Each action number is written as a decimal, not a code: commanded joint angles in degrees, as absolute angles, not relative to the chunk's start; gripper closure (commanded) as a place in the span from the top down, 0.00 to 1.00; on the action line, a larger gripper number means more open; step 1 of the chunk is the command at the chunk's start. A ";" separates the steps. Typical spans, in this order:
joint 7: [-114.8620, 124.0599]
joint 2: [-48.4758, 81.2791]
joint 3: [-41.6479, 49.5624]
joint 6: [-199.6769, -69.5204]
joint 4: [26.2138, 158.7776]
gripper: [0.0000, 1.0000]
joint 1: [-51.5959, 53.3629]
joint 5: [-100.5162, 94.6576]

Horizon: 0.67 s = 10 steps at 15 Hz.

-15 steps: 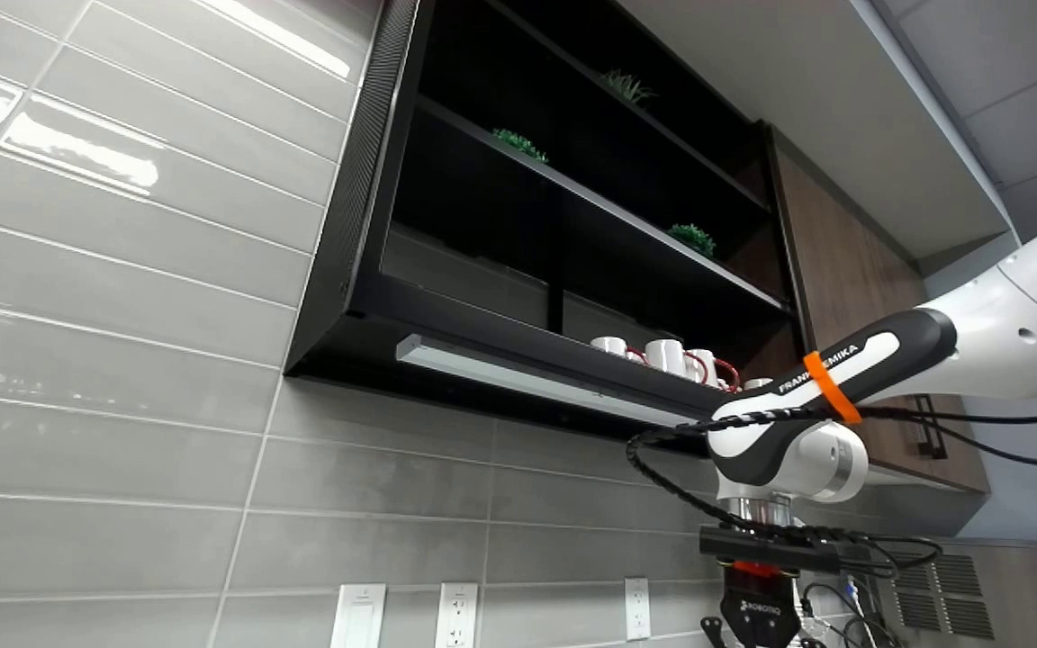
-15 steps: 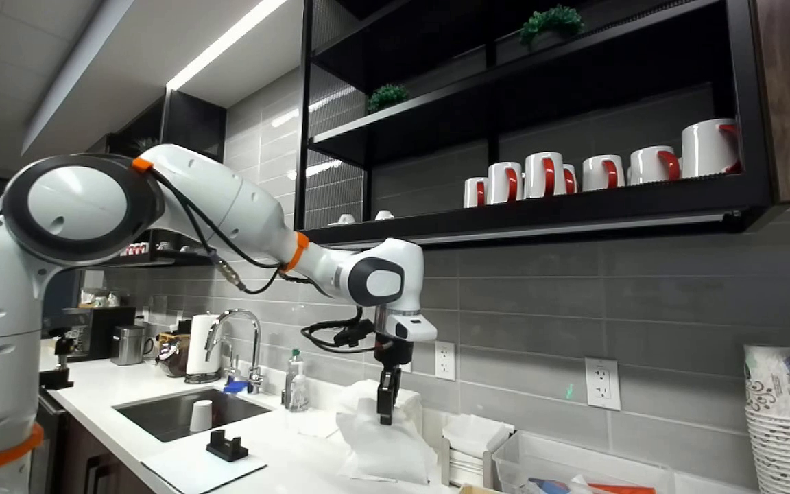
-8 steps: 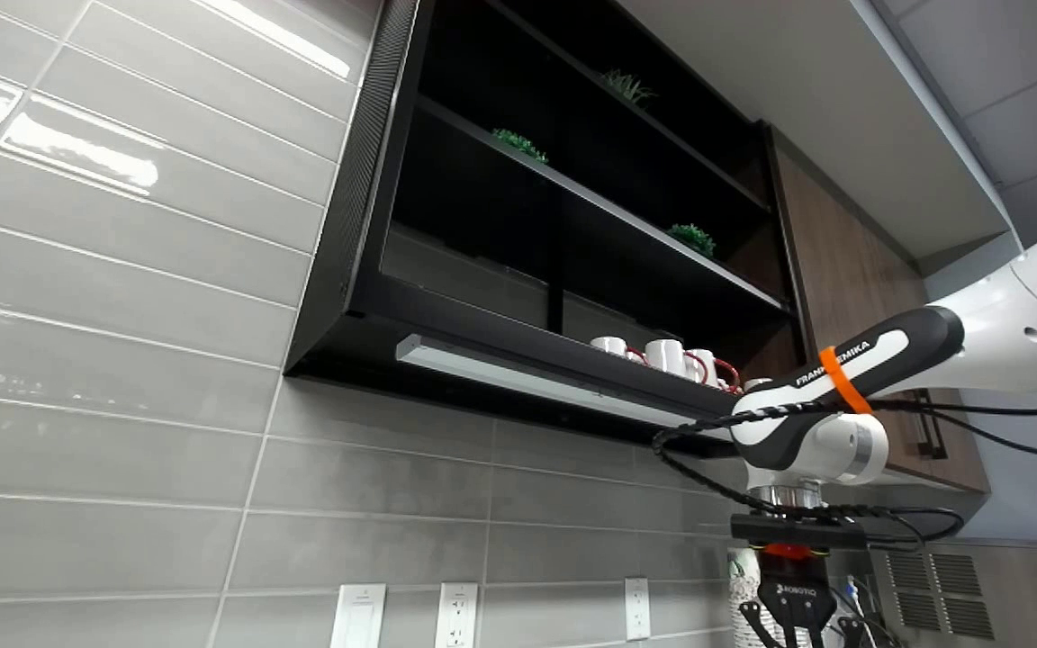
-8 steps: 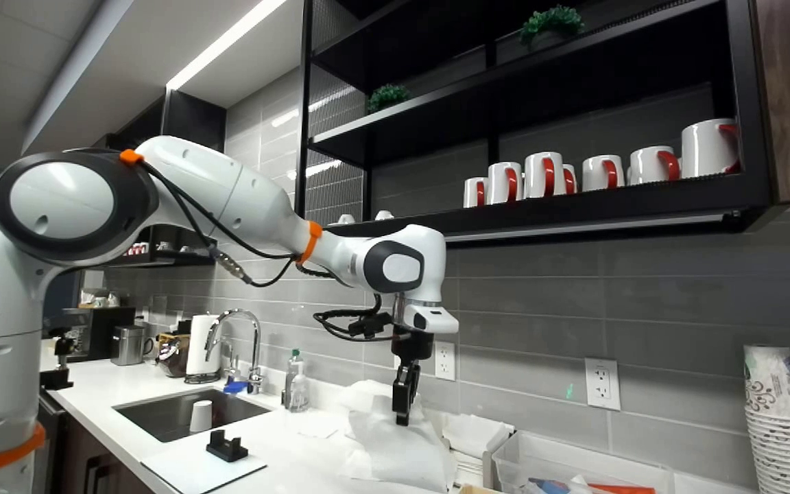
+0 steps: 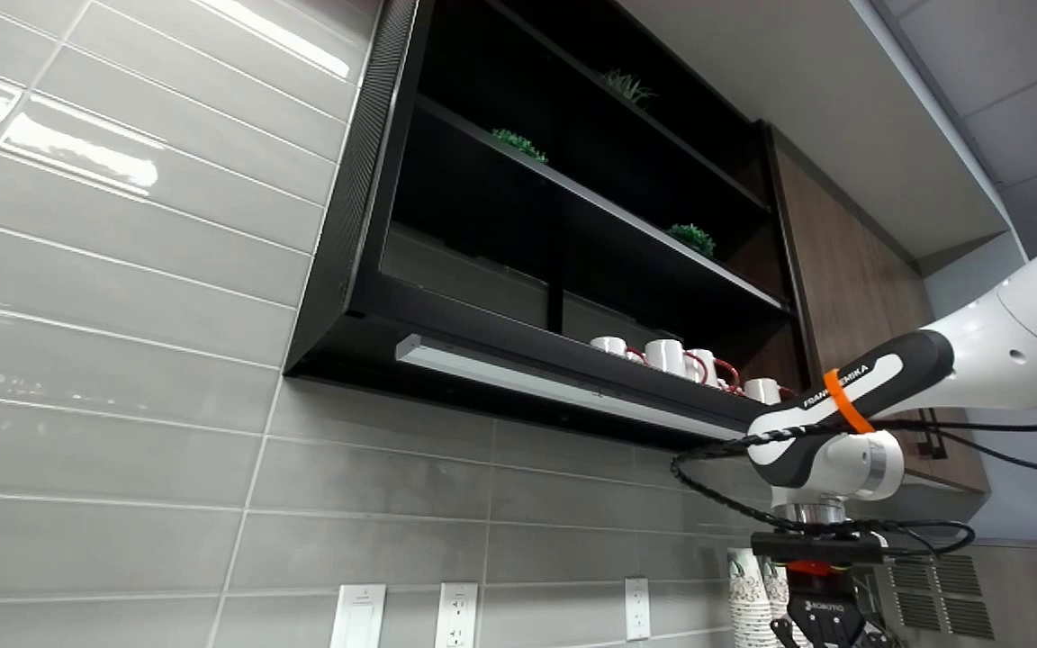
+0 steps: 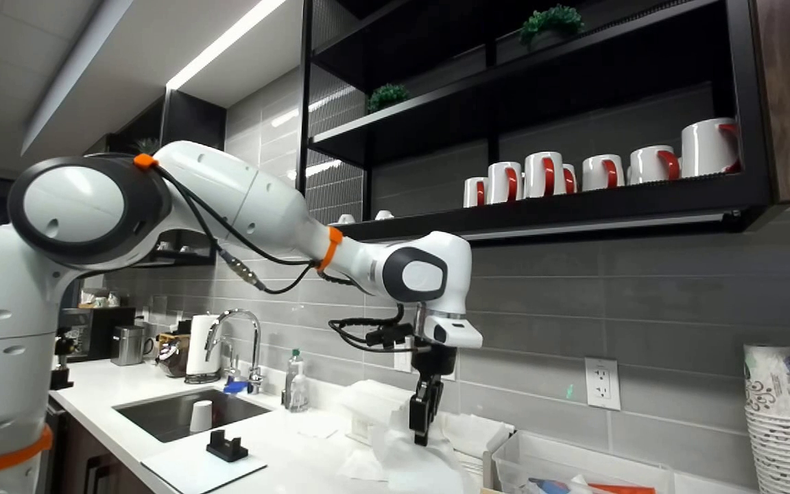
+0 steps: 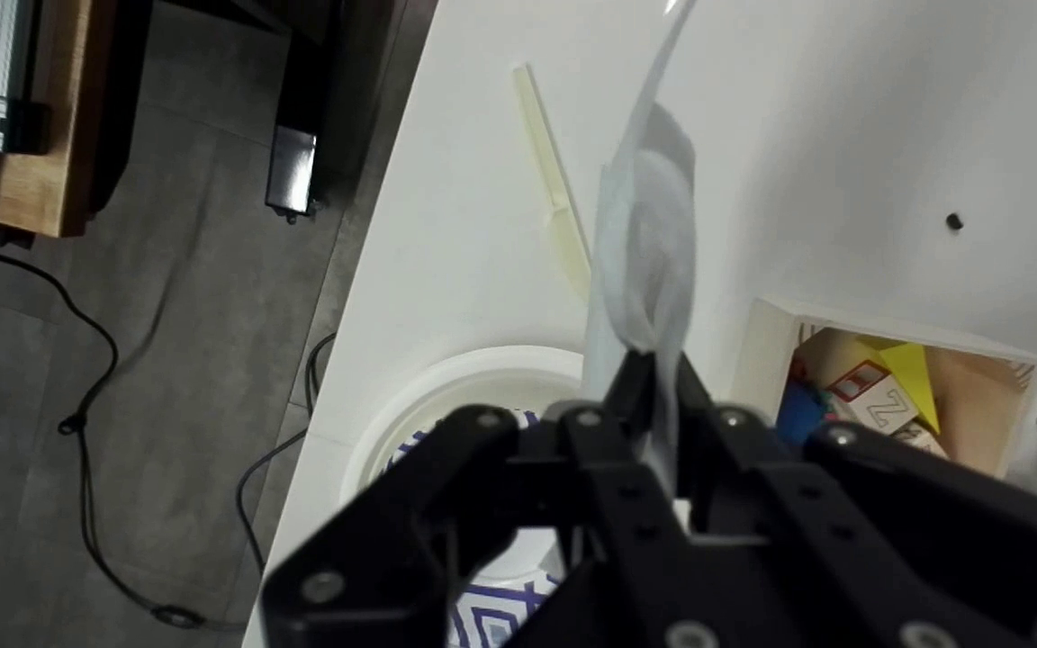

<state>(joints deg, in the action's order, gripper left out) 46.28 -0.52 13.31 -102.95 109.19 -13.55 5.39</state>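
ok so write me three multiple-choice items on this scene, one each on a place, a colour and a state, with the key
1. Where is the plain white cup?
A on the floor
B in the sink
C in a drawer

2. What colour are the mug handles?
A red
B blue
C green

3. How do the fingers stand?
A wide open
B shut on nothing
C shut on a white sheet

1 B: an exterior view shows it within the sink.
2 A: handles along the shelf show red.
3 C: the wrist view shows the sheet pinched between the fingers.
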 commanded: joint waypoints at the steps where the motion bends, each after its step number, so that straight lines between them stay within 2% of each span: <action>1: 48.84 2.45 14.26 -100.59 106.63 0.02 -14.33 4.87; 10: 52.41 5.40 16.02 -100.70 105.19 0.02 -15.05 5.15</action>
